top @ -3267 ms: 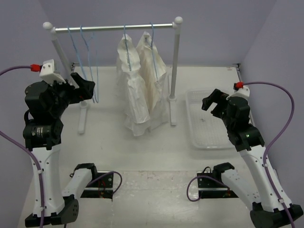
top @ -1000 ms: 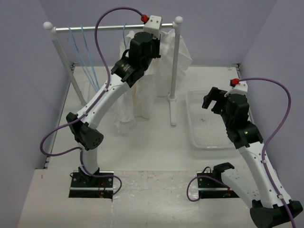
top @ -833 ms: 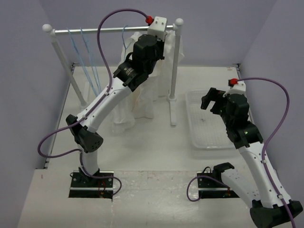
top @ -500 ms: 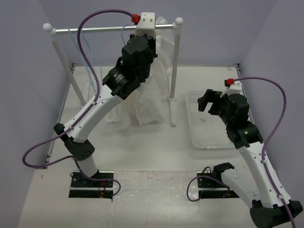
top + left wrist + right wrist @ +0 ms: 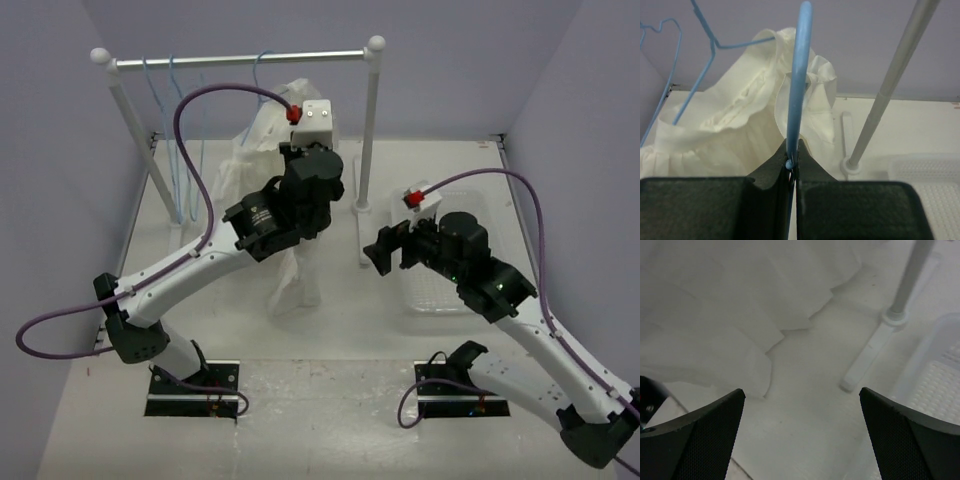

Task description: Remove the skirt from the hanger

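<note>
My left gripper (image 5: pixel 792 150) is shut on the hook of a blue hanger (image 5: pixel 801 75). It holds that hanger off the rail, in front of the rack (image 5: pixel 240 58). The white skirt (image 5: pixel 295 285) hangs from it under the left arm, and its hem hangs clear above the table. The left gripper (image 5: pixel 300 152) is mostly hidden by its own wrist in the top view. My right gripper (image 5: pixel 380 250) is open and empty, low beside the rack's right post. It faces the skirt's lower folds (image 5: pixel 715 325) without touching them.
A creamier garment (image 5: pixel 730 125) stays on a second blue hanger (image 5: pixel 262 62) on the rail. Empty blue hangers (image 5: pixel 165 100) hang at the rail's left. The right post (image 5: pixel 370 130) and its foot (image 5: pixel 870 355) stand near my right gripper. A clear tray (image 5: pixel 940 370) lies to the right.
The left arm has taken the hanger and its garment off the rail, toward the front. The right arm has swung left from over the tray toward the hanging fabric, still open.
</note>
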`<move>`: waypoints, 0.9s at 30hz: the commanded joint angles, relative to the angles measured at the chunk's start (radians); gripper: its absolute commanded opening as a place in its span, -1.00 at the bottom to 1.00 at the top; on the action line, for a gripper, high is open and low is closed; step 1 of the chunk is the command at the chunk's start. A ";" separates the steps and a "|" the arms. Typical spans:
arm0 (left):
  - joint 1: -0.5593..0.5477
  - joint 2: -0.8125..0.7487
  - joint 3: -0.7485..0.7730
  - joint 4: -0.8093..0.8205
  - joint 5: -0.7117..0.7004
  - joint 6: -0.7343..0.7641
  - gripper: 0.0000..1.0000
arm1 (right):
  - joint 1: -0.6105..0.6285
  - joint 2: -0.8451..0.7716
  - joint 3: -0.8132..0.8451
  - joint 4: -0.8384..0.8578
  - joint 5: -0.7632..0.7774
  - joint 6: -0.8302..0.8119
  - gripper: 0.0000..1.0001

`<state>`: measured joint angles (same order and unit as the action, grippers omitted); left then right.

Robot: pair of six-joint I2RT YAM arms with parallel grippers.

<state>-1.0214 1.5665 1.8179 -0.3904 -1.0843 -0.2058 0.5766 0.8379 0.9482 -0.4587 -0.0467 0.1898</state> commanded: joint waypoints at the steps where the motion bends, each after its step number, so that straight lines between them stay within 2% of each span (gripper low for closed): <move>1: -0.066 -0.101 -0.043 -0.048 -0.199 -0.219 -1.00 | 0.199 0.009 -0.040 0.034 -0.007 -0.110 0.98; 3: -0.086 -0.129 -0.055 -0.123 -0.201 -0.326 -1.00 | 0.344 0.030 -0.069 0.092 0.008 -0.159 0.98; 6: -0.086 -0.137 -0.051 -0.177 -0.255 -0.400 -1.00 | 0.495 0.036 -0.155 0.169 0.020 -0.182 0.98; 11: -0.085 -0.114 -0.043 -0.151 -0.322 -0.406 -1.00 | 0.659 -0.022 -0.252 0.284 0.083 -0.126 0.98; 12: -0.083 -0.111 -0.042 -0.145 -0.319 -0.405 -1.00 | 0.687 -0.029 -0.285 0.354 0.106 -0.119 0.98; 15: -0.085 -0.112 -0.043 -0.154 -0.278 -0.440 -1.00 | 0.762 -0.014 -0.342 0.598 0.308 -0.116 0.98; 18: -0.083 -0.112 -0.048 -0.153 -0.284 -0.466 -1.00 | 0.813 0.070 -0.353 0.846 0.456 -0.182 0.98; 19: -0.085 -0.112 -0.046 -0.151 -0.281 -0.465 -1.00 | 0.845 0.096 -0.351 0.958 0.553 -0.243 0.98; 21: -0.085 -0.106 -0.046 -0.145 -0.287 -0.468 -1.00 | 0.864 0.183 -0.338 1.052 0.629 -0.274 0.98; 22: -0.083 -0.103 -0.042 -0.140 -0.301 -0.460 -1.00 | 0.877 0.213 -0.327 1.110 0.716 -0.280 0.98; 25: -0.083 -0.097 -0.031 -0.140 -0.290 -0.454 -1.00 | 0.879 0.314 -0.283 1.166 0.833 -0.291 0.96; 26: -0.085 -0.097 -0.032 -0.136 -0.287 -0.449 -1.00 | 0.881 0.332 -0.275 1.184 0.876 -0.299 0.79; 27: -0.085 -0.100 -0.035 -0.119 -0.298 -0.436 -1.00 | 0.879 0.357 -0.276 1.204 0.886 -0.312 0.39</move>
<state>-1.1080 1.4734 1.7493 -0.5789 -1.3174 -0.6090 1.4517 1.1599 0.6235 0.5400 0.6365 -0.0753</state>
